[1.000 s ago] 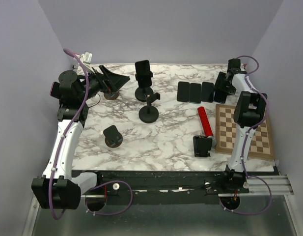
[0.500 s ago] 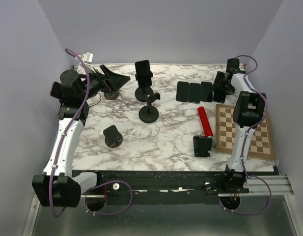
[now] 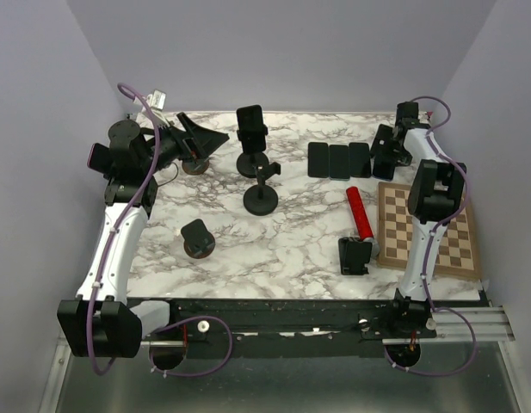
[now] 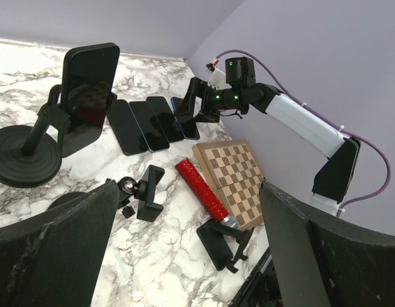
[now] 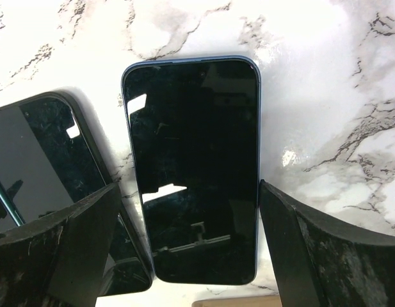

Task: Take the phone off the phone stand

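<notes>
Noted since a second back: a wider spread on the right gripper (image 5: 189,192), and the row of flat phones (image 3: 338,161) near the far right corner of the surface (image 3: 291,249) sitting a touch further left. Found its jaws well apart, straddling one flat handset from above and clamped on nothing; reads as a release after laying that handset in line with its neighbours. Found the left gripper (image 4: 189,188) likewise with jaws fully apart and empty, hanging over the far left corner and pointed along the far edge. Probable reason for that aim: lining up on the remaining phone (image 3: 250,127), held upright in the cradle of the phone stand (image 3: 250,163) at the middle of the far edge. Judged the task not yet done for this one. Also logged: an empty stand (image 3: 261,198) just nearer than the loaded one, a second empty stand (image 3: 198,238) toward the near left, a toppled stand (image 3: 355,256) beside a red tube (image 3: 361,215), and a chessboard (image 3: 429,231) along the right edge.
</notes>
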You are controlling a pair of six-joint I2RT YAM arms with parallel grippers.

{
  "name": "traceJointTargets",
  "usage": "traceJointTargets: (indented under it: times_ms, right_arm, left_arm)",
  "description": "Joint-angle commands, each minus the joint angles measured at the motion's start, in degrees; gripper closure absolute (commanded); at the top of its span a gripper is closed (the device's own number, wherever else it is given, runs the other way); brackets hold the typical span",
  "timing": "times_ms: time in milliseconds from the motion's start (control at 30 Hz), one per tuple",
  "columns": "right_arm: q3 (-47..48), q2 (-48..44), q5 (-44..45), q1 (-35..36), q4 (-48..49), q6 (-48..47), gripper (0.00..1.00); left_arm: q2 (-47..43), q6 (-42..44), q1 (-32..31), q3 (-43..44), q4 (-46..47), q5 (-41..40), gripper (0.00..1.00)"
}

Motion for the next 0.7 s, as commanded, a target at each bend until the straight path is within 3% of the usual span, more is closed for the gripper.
traceJointTargets:
  times_ms: [0,367,467,567,667]
  right_arm:
    - [-2.1,-4.2,-1.4,0.8,1.0,2.2,0.06]
    - [-12.7,-10.9,-1.6,0.3,12.6,6.0,0.14]
    - [-10.1,-9.2,6.7,-0.1,7.6,10.2,0.22]
    - [-13.6,-10.8,9.6,-2.2,9.7,14.7,0.47]
    - [-15.5,-11.3,8.8,-3.7,11.7,14.9,0.49]
  left_arm:
    - [1.9,1.1,0.3,-0.6,0.1,0.5,0.02]
    - [4.8,1.7,0.3,-0.7,0.0,0.6,0.06]
    - [5.2,2.4,0.3,-0.3,-0.6,0.4,0.08]
    - [5.5,3.1,0.3,0.0,-1.3,0.2,0.12]
    - [5.8,3.3,0.3,0.3,-1.5,1.1,0.13]
